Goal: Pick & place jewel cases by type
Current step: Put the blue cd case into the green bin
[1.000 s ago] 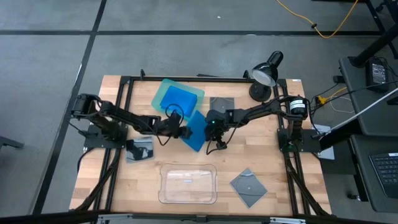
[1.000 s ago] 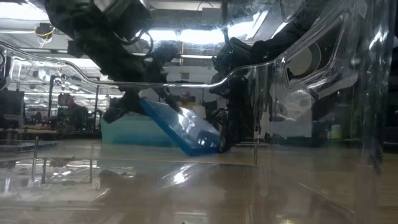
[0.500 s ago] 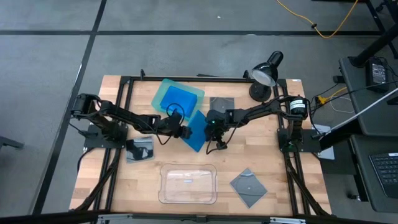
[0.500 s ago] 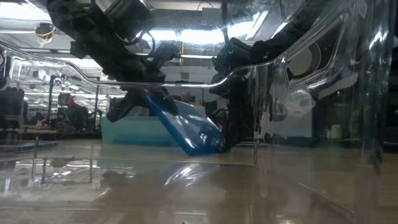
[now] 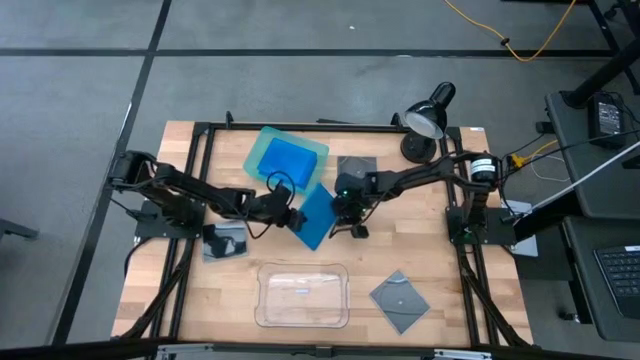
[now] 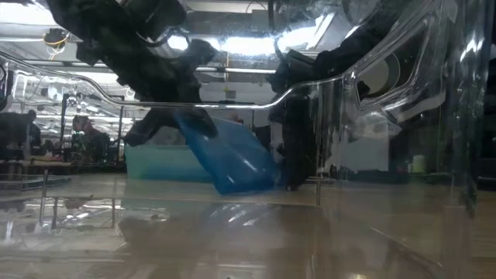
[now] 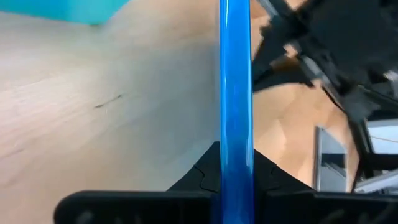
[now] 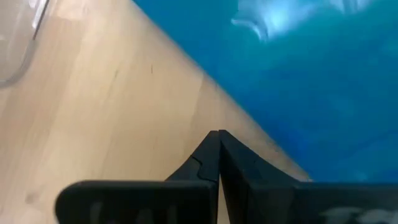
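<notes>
2 dark jointed arms | black cables looped alongside | finish seemingly matte

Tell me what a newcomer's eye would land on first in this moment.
The bright blue jewel case at the table's middle, tilted up on one edge: the left gripper is clamped on one side of it, and the right gripper, fingers closed, is at its other side. Behind it, another blue case lies in the teal tray; a clear tray lies at the front edge, with a black desk lamp at the far right.
</notes>
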